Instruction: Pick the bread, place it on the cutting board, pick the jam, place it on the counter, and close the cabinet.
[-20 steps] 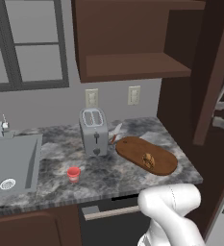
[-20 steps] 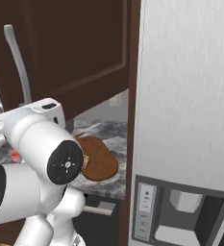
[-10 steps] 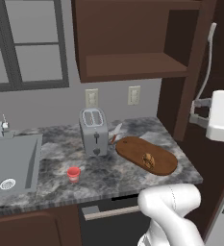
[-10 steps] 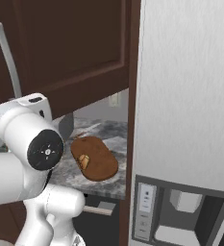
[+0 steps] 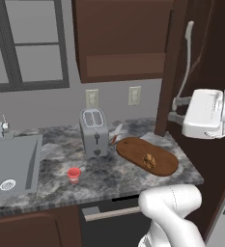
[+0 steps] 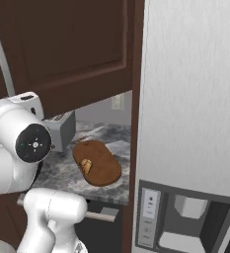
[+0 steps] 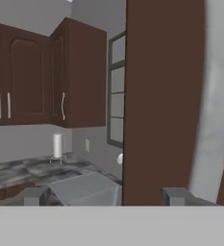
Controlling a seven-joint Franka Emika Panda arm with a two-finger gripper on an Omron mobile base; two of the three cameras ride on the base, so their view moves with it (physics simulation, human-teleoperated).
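The tool stood open and empty against the door edge; pushed off-centre, it could slip past, leaving the cabinet ajar above the bread.

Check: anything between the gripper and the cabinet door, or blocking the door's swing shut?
Nothing visible. The open gripper is right at the cabinet door, by its handle. Nothing sticks out of the cabinet; the toaster stands lower than the door.

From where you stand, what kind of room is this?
Most likely a home kitchen: a toaster stands on the marbled counter, a sink lies at its left end, and dark wall cabinets hang above.
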